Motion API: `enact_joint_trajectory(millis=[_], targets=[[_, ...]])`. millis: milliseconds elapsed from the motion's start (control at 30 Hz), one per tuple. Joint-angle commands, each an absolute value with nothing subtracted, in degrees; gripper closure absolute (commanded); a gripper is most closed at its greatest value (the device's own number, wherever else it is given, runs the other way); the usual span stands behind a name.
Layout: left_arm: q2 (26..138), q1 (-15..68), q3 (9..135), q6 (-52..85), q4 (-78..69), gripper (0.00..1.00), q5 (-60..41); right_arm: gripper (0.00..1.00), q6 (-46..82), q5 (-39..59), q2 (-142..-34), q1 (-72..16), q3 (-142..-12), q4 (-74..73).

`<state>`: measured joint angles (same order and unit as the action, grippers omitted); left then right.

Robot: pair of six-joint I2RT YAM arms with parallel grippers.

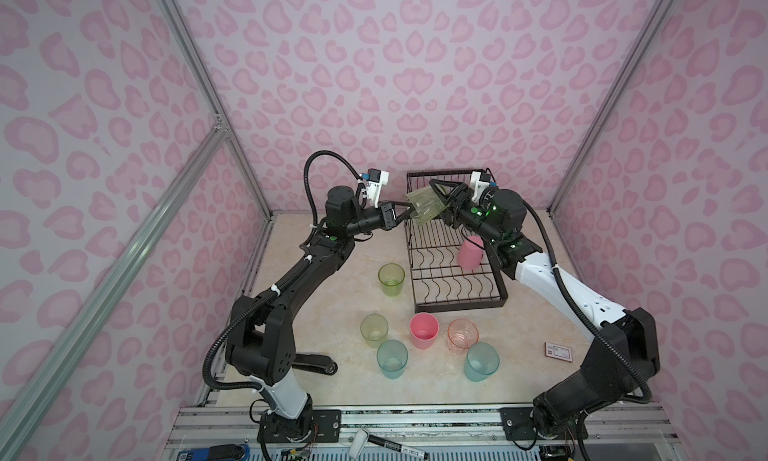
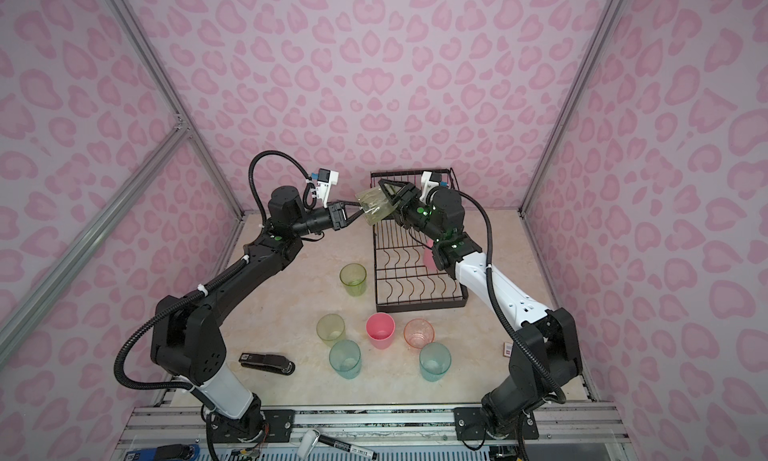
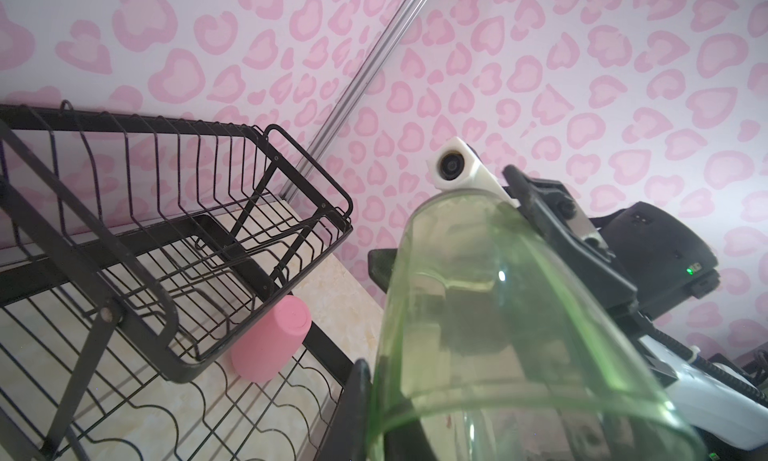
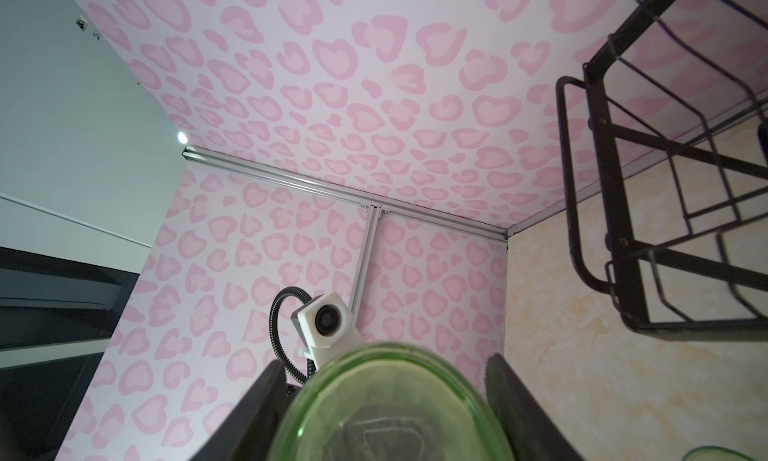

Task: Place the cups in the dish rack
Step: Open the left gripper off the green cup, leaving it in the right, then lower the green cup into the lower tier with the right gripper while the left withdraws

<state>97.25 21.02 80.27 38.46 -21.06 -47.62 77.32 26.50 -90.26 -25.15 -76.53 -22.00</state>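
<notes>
A translucent yellow-green cup (image 1: pixel 424 208) (image 2: pixel 376 207) hangs tilted in the air over the left back edge of the black wire dish rack (image 1: pixel 453 272) (image 3: pixel 124 272), held from both sides. My left gripper (image 1: pixel 409 207) (image 3: pixel 376 396) is shut on its rim wall, one finger inside and one outside. My right gripper (image 1: pixel 436 201) (image 4: pixel 386 361) is shut across its base end (image 4: pixel 395 405). A pink cup (image 1: pixel 470 252) (image 3: pixel 270 342) stands upside down on the rack's lower tier. Several cups stand upright on the table: green (image 1: pixel 391 278), yellow-green (image 1: pixel 374 330), pink (image 1: pixel 424 331), orange-pink (image 1: pixel 462 334), two teal (image 1: pixel 392 358) (image 1: pixel 481 361).
A black stapler (image 2: pixel 268 362) lies on the table beside the left arm's base. A small card (image 1: pixel 557 350) lies by the right arm. A marker (image 1: pixel 386 442) rests on the front rail. The rack's raised basket tier (image 3: pixel 208 197) stands close behind the held cup.
</notes>
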Motion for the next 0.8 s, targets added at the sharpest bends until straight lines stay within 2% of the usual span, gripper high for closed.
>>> enact_joint_trajectory(millis=[0, 367, 667, 767], targets=[[97.66, 21.01, 81.0, 38.48, -23.61, 0.81, -48.04, 0.45, 75.46, 25.35, -90.25, -25.46, -76.11, -22.89], [97.28, 20.83, 80.91, 38.32, -22.25, 0.56, -47.37, 0.49, 69.05, 22.48, -88.57, -25.64, -75.96, -20.14], [94.46, 20.15, 77.8, 38.31, -21.31, 0.42, -45.59, 0.5, 57.48, 16.51, -84.79, -25.66, -73.69, -14.67], [93.07, 20.05, 75.79, 38.47, -20.67, 0.4, -44.62, 0.51, 52.06, 13.53, -82.76, -25.72, -71.88, -12.5]])
